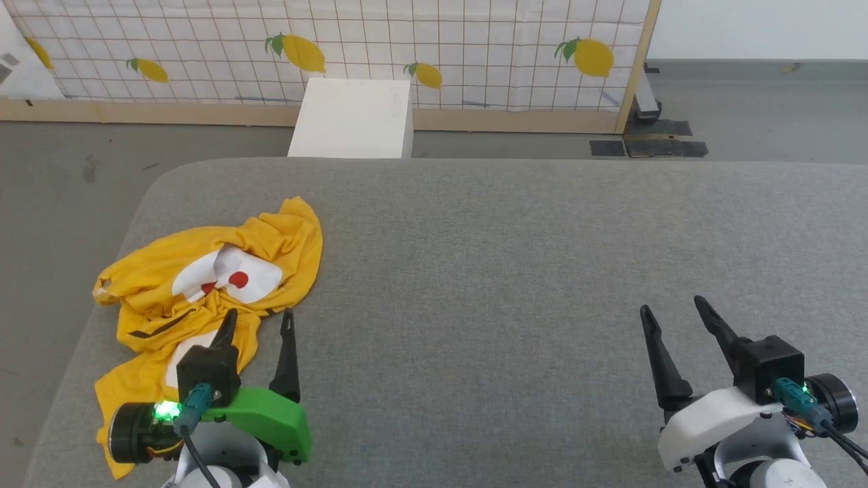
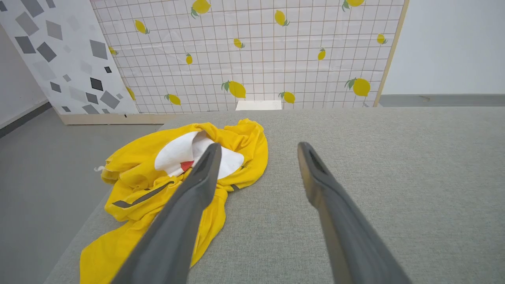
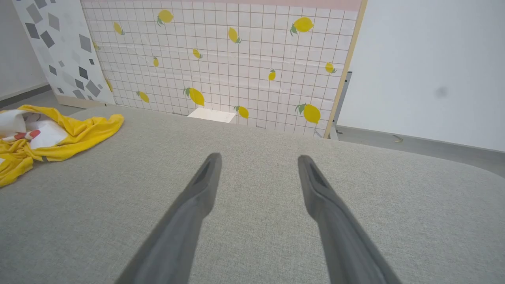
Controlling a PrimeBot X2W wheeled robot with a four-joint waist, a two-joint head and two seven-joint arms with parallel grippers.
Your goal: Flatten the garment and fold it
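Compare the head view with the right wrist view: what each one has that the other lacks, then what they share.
Head view: the left gripper, open at the garment's edge, and black floor mats. Right wrist view: the lemon panel's pink top strip and a dark smudge on the white wall. Shared: the open right gripper, the garment, the grey padded surface, the white box.

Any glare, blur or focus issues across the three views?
Head view: even soft light, no glare; garment sharp; green LED behind the left gripper blooms. Left wrist view: near fingers soft, garment crisp. Right wrist view: right gripper blurred close up; faint dark spot, lens or wall, cannot tell.
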